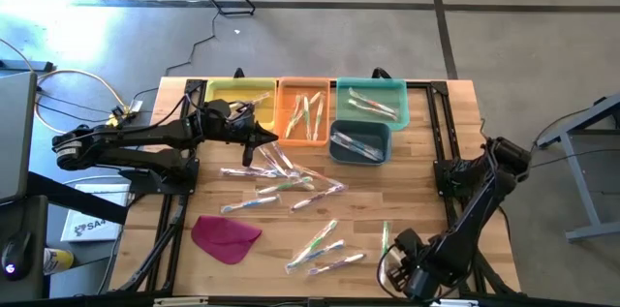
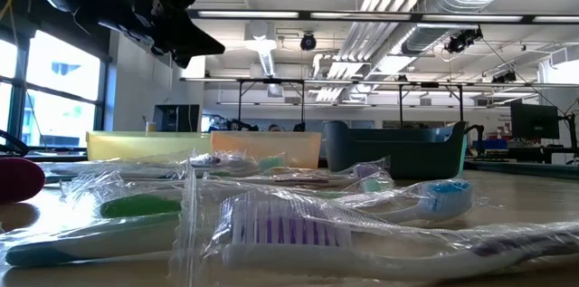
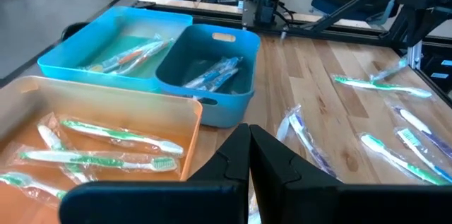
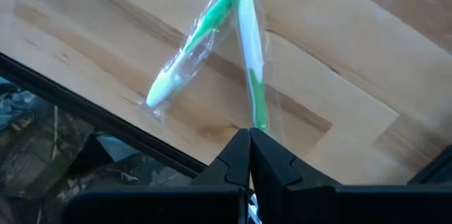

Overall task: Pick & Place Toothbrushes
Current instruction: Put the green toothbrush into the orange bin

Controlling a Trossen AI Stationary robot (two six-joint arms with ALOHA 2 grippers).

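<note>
Right, from my station I see the left gripper (image 1: 268, 136) hanging above the table just in front of the orange bin (image 1: 305, 111), its two fingers pressed together with nothing between them. In its own wrist view the closed fingertips (image 3: 248, 155) point across the orange bin's near corner toward the dark blue bin (image 3: 210, 75) and the light blue bin (image 3: 106, 47) beside it.

The right gripper (image 4: 248, 138) sits low at the near right edge of the table (image 1: 455, 142), fingers likewise closed and empty. Just ahead of its tips lie two wrapped toothbrushes with green on the handles (image 4: 236, 33), crossing each other on the bare wood (whether the tips touch the wrapper, I cannot tell).

The toothbrushes (image 1: 281, 179) are split between table and bins. A loose cluster lies in the middle of the table just below the left gripper, and a second small group (image 1: 325, 247) lies nearer the front edge. Several green-and-white ones rest in the orange bin, a few in the dark blue bin, and a few in the light blue bin (image 1: 371, 102). The yellow bin (image 1: 239, 94) stands at the row's left end, partly behind the left arm.

A flat magenta piece (image 1: 226, 236) lies on the front left part of the table, apart from the brushes.
</note>
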